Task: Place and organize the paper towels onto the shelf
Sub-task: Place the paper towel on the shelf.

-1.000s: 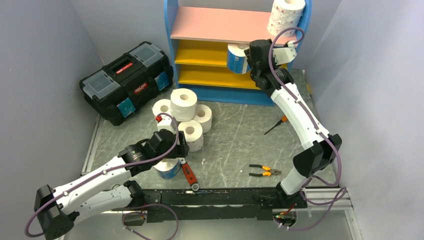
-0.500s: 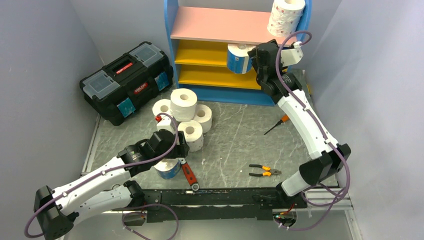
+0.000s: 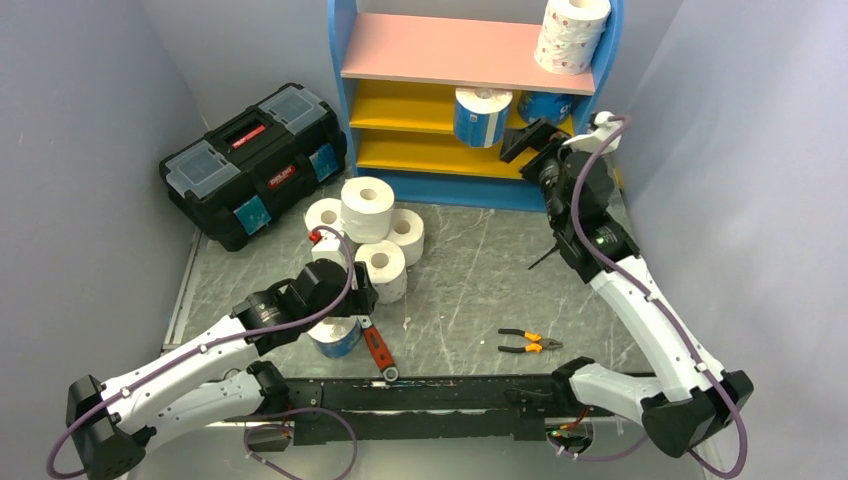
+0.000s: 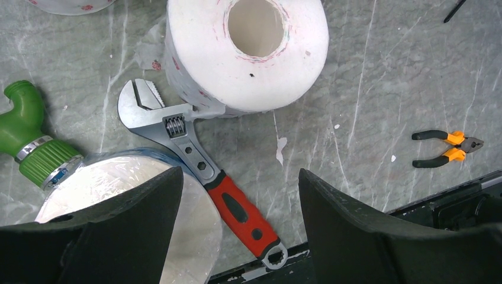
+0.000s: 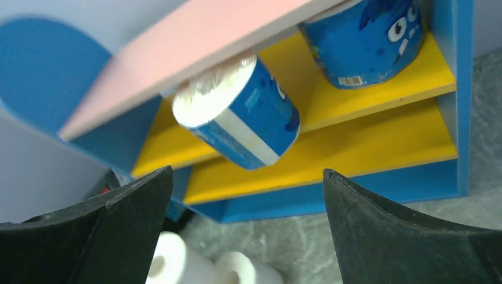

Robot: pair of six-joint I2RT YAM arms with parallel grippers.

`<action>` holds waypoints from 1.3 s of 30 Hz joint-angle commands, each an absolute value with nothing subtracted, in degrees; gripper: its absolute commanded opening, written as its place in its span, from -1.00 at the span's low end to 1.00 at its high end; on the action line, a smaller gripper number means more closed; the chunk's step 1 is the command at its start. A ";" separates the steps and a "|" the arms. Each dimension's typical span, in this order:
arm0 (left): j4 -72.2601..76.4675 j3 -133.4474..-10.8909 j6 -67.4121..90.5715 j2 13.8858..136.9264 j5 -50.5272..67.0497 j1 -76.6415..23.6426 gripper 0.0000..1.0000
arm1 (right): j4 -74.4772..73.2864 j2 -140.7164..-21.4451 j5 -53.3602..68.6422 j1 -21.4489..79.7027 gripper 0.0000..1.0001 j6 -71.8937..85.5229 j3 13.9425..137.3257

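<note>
At the back of the worktop [image 3: 470, 270], the blue-framed shelf [image 3: 341, 90] holds three of the paper towels. A tall pink-dotted roll [image 3: 572, 33] stands at the right end of the pink top board [image 3: 440, 50]. On the upper yellow board [image 3: 400, 108] beneath it are two more: a middle blue-wrapped roll [image 3: 480, 116] at the front edge and a right blue-wrapped roll [image 3: 546, 106] at the board's far end.

The right end effector [image 5: 247, 170] hangs just in front of that board, jaws spread wide with nothing between them, clear of both rolls.

Nearer the arms, the left end effector [image 4: 240, 177] hovers over a third blue-wrapped roll [image 4: 118, 177] standing on the worktop. Its jaws are partly apart and not closed on the roll, which sits mostly beneath one finger [image 4: 89, 242].

A red-handled adjustable wrench [image 4: 201, 171] lies just beside that roll, its head touching a plain-topped roll with pink dots [image 4: 245, 53]. A cluster of white rolls [image 3: 367, 207] stands between the left arm and the shelf.

A black toolbox [image 3: 255, 160] sits left of the shelf, while orange-handled pliers [image 3: 530, 343] and a screwdriver [image 3: 552, 250] lie apart from each other on the right half of the worktop.
</note>
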State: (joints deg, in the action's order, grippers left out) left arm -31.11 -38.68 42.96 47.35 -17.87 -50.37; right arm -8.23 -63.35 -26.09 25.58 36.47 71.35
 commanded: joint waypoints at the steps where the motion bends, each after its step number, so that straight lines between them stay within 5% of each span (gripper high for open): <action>1: -29.80 -40.24 42.28 47.11 -17.52 -50.27 0.55 | 2.80 -63.28 -16.07 25.53 0.99 21.49 64.68; 13: -29.81 -38.89 42.11 45.97 -17.32 -50.28 0.55 | 28.50 -66.67 -26.43 32.82 1.00 7.58 49.79; 39: -31.28 -40.37 41.64 49.75 -18.33 -50.27 0.55 | 41.65 -86.81 -47.19 40.55 1.00 -7.82 60.49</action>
